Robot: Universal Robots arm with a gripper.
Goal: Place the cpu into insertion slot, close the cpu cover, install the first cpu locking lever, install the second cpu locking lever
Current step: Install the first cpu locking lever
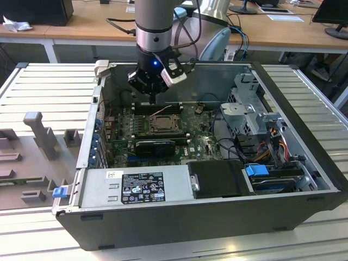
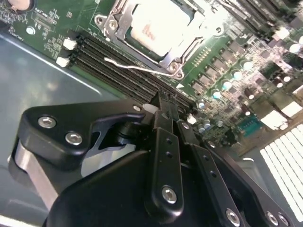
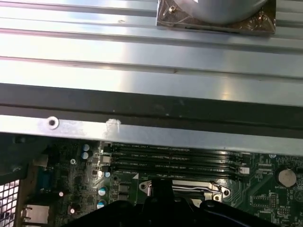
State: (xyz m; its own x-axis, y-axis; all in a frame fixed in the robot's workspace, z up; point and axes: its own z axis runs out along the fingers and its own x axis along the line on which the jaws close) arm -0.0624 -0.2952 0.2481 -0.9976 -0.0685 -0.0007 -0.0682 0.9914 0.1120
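Jaws clenched at memory slots (image 2: 109, 59); cpu (image 2: 161, 23) under shut cpu cover (image 2: 122, 21); printed label (image 1: 142, 187) on power supply (image 1: 176, 185).

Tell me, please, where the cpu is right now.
In the second wrist view, the cpu sits in the insertion slot on the green board, beside the memory slots and just beyond the gripper.

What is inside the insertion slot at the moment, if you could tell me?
The cpu sits in the insertion slot, its pale top showing through the window of the cpu cover lying over it. The cpu's edges and the slot's contacts beneath are covered.
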